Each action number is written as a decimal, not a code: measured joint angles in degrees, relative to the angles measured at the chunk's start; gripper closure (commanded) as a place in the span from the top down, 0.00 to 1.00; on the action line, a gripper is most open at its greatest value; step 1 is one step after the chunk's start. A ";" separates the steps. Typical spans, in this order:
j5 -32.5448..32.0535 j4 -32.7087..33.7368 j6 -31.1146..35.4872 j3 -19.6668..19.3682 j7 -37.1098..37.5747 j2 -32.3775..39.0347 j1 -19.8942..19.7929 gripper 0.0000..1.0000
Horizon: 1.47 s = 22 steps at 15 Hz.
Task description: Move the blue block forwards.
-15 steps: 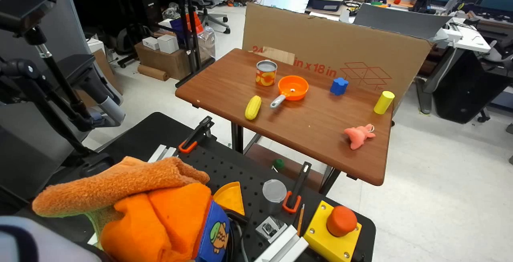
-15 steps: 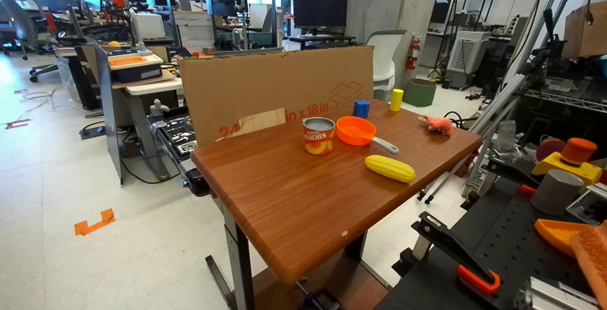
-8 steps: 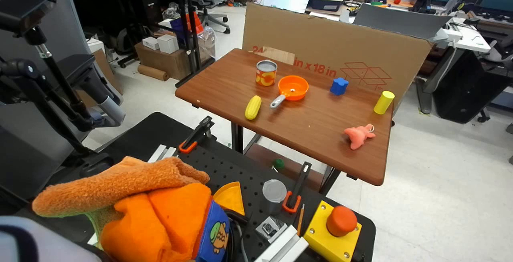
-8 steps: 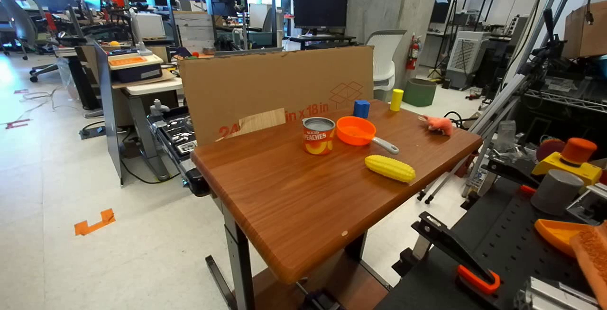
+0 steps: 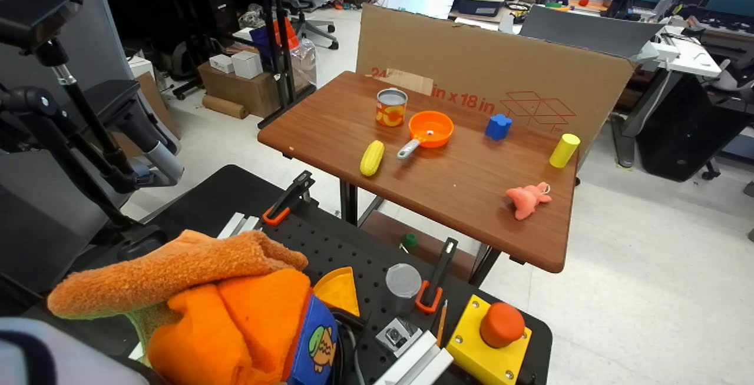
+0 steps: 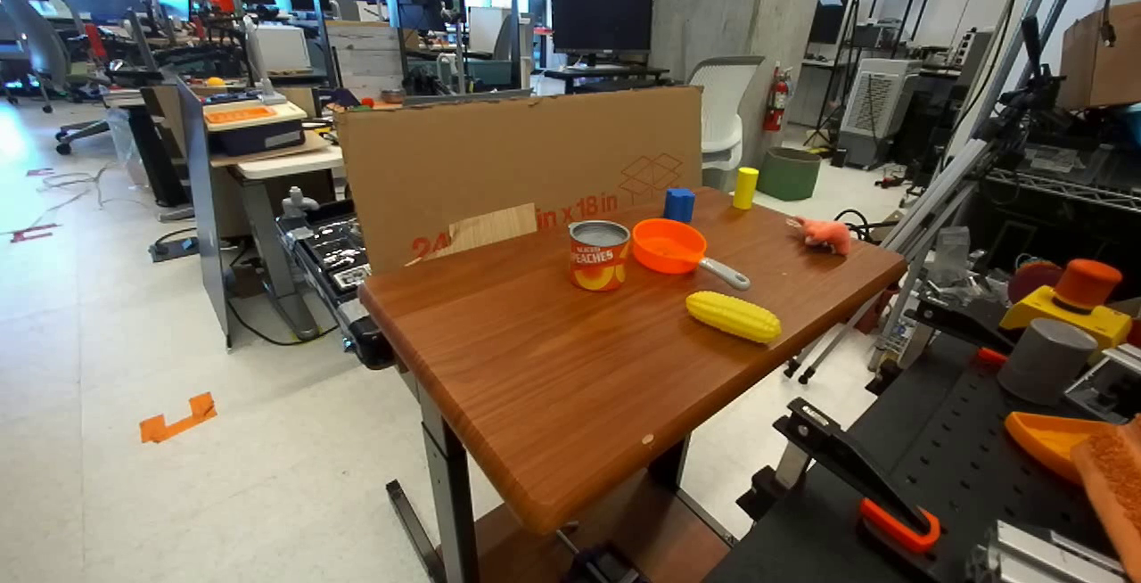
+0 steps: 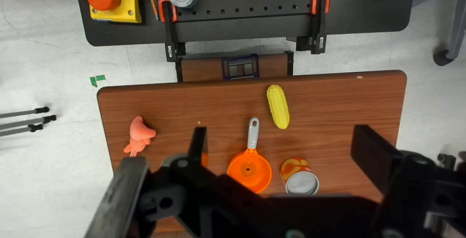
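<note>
Wrist view: claw [image 7: 280,144] spread, empty! Blue block [image 5: 498,128] (upper right in an exterior view) probably wants careful centring before lowering.

Blue lobed block [image 5: 498,128] on far side of brown wood-grain table [image 5: 330,119], between round orange pan [image 5: 434,123] (left) and yellow cylinder [image 5: 564,151] (right).
</note>
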 measured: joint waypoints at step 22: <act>-2.03 37.62 22.39 -2.74 5.34 51.83 -3.54 1.00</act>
